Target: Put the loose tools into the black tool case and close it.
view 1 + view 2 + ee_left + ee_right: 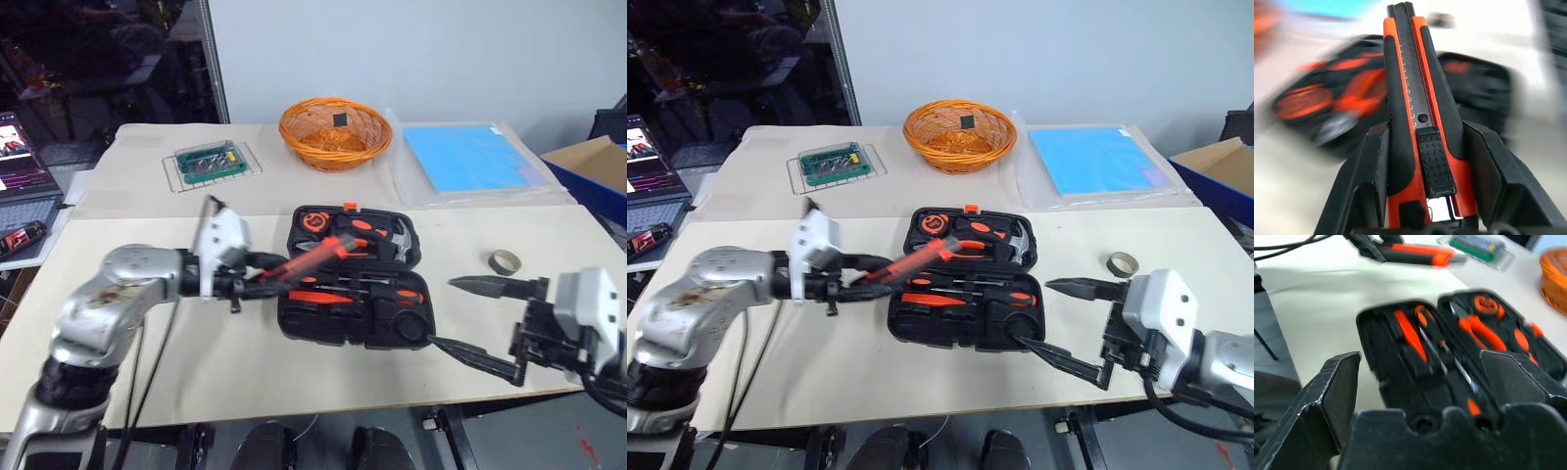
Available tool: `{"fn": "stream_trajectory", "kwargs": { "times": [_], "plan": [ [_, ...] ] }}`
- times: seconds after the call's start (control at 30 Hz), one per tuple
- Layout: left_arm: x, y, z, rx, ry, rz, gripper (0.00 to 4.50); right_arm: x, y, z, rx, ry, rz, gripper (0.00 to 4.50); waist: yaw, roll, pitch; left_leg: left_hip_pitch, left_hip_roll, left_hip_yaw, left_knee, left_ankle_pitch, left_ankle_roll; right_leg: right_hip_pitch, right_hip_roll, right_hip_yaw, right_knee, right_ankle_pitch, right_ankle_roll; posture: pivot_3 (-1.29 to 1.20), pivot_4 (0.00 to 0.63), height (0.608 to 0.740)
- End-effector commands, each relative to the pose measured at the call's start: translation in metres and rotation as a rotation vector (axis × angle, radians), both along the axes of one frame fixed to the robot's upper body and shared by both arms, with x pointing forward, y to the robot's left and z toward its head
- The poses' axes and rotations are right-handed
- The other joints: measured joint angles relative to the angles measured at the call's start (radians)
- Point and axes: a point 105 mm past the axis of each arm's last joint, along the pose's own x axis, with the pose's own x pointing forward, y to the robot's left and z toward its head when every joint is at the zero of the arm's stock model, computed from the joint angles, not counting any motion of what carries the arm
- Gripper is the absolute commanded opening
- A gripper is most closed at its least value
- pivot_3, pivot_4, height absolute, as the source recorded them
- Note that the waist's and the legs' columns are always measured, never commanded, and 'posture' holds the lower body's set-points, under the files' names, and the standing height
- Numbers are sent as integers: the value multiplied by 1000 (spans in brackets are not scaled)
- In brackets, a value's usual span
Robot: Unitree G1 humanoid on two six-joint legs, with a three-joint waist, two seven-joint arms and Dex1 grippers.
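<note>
1. The case (353,279) is laid open on the table (225,357), both halves facing up, with orange-and-black tools seated in its slots.
2. The knife (1422,112) is clamped between the two fingers (1364,186) of the left gripper (257,284), near its slider end; the jaws are closed onto its body.
3. The knife is held above the table just left of the case, its free end reaching over the case's left edge.
4. The right gripper (468,318) is held off the case's right front corner with its jaws spread wide and nothing between them.
5. The tape roll (506,261) is lying flat on the table to the right of the case, apart from it.
6. Behind the case, a basket (335,132) and a green box (211,164) are seen.
</note>
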Motion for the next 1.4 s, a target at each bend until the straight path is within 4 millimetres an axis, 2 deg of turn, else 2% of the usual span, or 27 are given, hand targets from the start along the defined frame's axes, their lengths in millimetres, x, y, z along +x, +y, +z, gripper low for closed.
{"fn": "stream_trajectory", "kwargs": {
  "times": [0.03,0.2,0.4,0.67,0.73,0.8,0.9,0.97,1.07,1.17,1.33,1.4],
  "plan": [
    [2,-20,-19,142,-39,-171,1793,-12,-5,11,-28,-45,-37,4500,-2,0,0,0,0,0,0,0,0,0,0,0,0,0,0,0,150,740],
    [10,-39,-36,214,-44,-218,1793,-20,-7,13,-41,-42,-66,4500,-9,0,0,0,1,0,0,-2,3,-1,0,3,0,0,0,0,150,740],
    [17,-42,-56,318,-81,-229,1793,-24,-4,12,-44,-35,-79,4500,-5,0,0,0,1,-1,1,-5,10,-1,0,2,0,0,0,0,150,740],
    [16,-42,-65,346,-61,-273,1793,-22,-2,12,-45,-38,-80,4500,-3,0,0,0,1,-2,2,-6,11,0,-1,2,0,0,0,0,150,740],
    [12,-39,-58,310,-20,-276,2788,-22,-1,12,-43,-39,-78,4500,-4,0,0,0,1,-2,2,-6,11,0,-1,2,0,0,0,0,150,740],
    [7,-39,-45,244,11,-284,3392,-22,-1,12,-42,-37,-76,4500,-5,0,0,0,1,-2,2,-6,11,-1,-1,2,0,0,0,0,150,740],
    [-3,-39,-15,63,101,-297,4399,-21,-1,10,-40,-33,-73,4500,-8,0,0,-1,1,-2,2,-5,9,-1,-1,3,0,-1,1,0,150,740],
    [5,-37,1,-46,139,-222,4399,-19,0,10,-36,-34,-68,4500,-8,0,0,-1,1,-2,2,-3,6,-1,-1,3,0,-1,1,0,150,740],
    [15,-37,11,-144,195,-126,3701,-17,1,9,-32,-36,-63,4500,-6,0,0,-1,1,-3,3,-3,6,-1,-1,3,0,-1,1,0,150,740],
    [18,-38,8,-177,197,-78,2550,-15,2,9,-29,-38,-58,4500,-5,0,0,-1,1,-3,4,-5,10,0,-1,2,1,-1,2,0,150,740],
    [15,-33,-48,-19,180,16,671,-12,2,9,-29,-42,-53,4500,-10,0,0,0,1,-2,3,-3,6,0,-1,3,0,-1,2,0,150,740],
    [12,-27,-83,149,191,41,39,-12,3,7,-30,-36,-53,4500,-7,-1,1,0,1,-1,3,-3,5,0,-1,3,1,-1,2,0,150,740]
  ]
}}
